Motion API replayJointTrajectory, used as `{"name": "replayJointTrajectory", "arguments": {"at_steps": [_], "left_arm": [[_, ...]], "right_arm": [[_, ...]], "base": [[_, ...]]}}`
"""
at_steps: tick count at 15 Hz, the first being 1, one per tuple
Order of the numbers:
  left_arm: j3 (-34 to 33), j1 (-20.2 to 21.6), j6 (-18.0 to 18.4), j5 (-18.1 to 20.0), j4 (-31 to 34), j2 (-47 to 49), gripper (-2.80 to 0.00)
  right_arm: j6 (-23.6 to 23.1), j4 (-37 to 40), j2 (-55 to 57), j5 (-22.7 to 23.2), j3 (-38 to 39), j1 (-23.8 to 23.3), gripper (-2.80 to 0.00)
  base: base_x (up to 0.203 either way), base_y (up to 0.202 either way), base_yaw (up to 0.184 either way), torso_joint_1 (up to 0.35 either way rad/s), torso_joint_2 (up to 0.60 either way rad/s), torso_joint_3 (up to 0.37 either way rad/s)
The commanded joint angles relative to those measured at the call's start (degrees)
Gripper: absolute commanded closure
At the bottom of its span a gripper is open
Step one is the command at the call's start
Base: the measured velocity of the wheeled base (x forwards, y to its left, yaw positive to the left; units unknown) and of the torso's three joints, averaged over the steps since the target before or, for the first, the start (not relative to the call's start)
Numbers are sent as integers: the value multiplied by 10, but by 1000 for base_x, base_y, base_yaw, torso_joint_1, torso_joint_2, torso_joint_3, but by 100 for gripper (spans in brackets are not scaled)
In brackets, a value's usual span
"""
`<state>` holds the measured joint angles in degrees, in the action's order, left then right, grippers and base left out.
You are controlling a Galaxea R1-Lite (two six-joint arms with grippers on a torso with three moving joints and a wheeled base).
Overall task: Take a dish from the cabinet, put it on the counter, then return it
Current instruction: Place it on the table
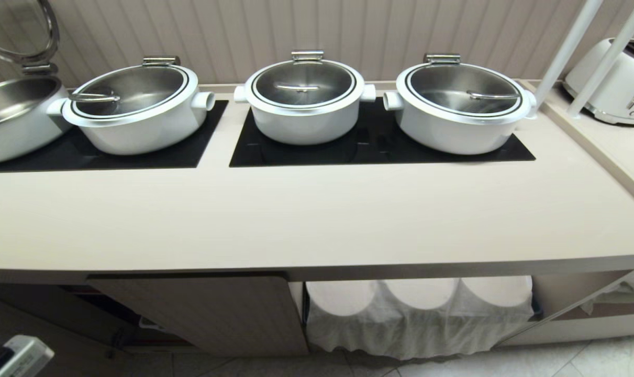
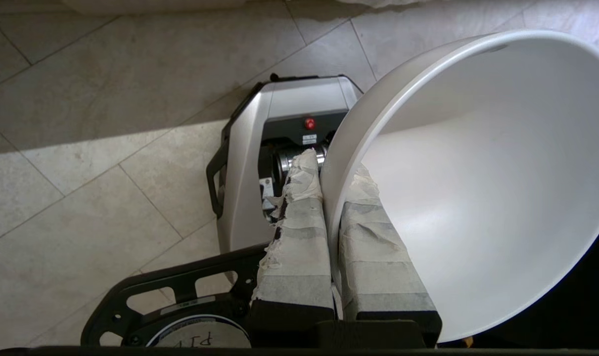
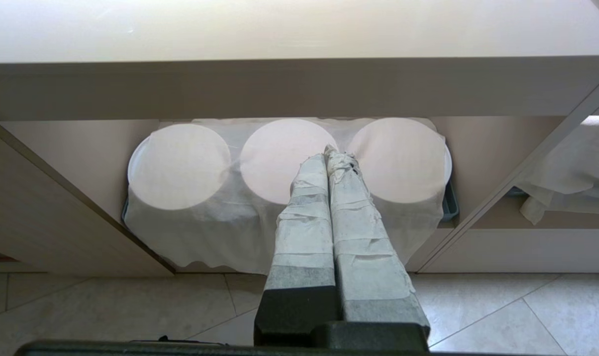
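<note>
Left claw (image 2: 335, 198) clamped on the rim of the dish (image 2: 477, 188): one tape-wrapped finger (image 2: 294, 237) outside the wall, the other inside, the thin white rim pinched between them. Dish held tilted, its open side filling the right half of the left wrist frame, glossy white and deep-sided. Beneath it in that frame, pale floor tiles (image 2: 81, 148) and the robot's silver-and-black base (image 2: 279, 148) with a small red button.

Right claw (image 3: 330, 153) closed on nothing, taped fingers pressed together, seen at the centre of the right wrist frame and pointing toward the open cabinet (image 3: 71, 212). Inside, three round white shapes in a row under a thin white cloth (image 3: 220, 232), seated in a grey tray whose edge shows at the right.

Neither claw visible in the head frame. There, the beige tabletop (image 1: 317, 220) spanning the middle, bare along its front strip. Two black hob panels (image 1: 379, 149) set in at the back, carrying three big white lidded pots (image 1: 305, 99) across the upper part, plus a fourth with its lid raised at the upper left edge. White toaster (image 1: 618, 84) at the upper right. Below the tabletop edge, a fluted cabinet door (image 1: 212, 314) at lower left, swung open, and the cloth-covered rounds at lower centre.
</note>
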<state>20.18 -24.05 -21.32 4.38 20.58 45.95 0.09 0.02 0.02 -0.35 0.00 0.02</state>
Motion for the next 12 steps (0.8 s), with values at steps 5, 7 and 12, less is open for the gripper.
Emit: {"name": "replayJointTrajectory", "arguments": {"at_steps": [5, 7, 12], "left_arm": [[54, 1, -2, 0, 0, 59, 0], [74, 2, -2, 0, -17, 85, 0], [128, 21, -3, -5, -101, 181, 0]], "right_arm": [[0, 0, 0, 0, 0, 0, 0], [0, 0, 0, 0, 0, 1, 0], [0, 0, 0, 0, 0, 0, 0]], "base": [[0, 0, 0, 0, 0, 0], [0, 0, 0, 0, 0, 0], [0, 0, 0, 0, 0, 0]]}}
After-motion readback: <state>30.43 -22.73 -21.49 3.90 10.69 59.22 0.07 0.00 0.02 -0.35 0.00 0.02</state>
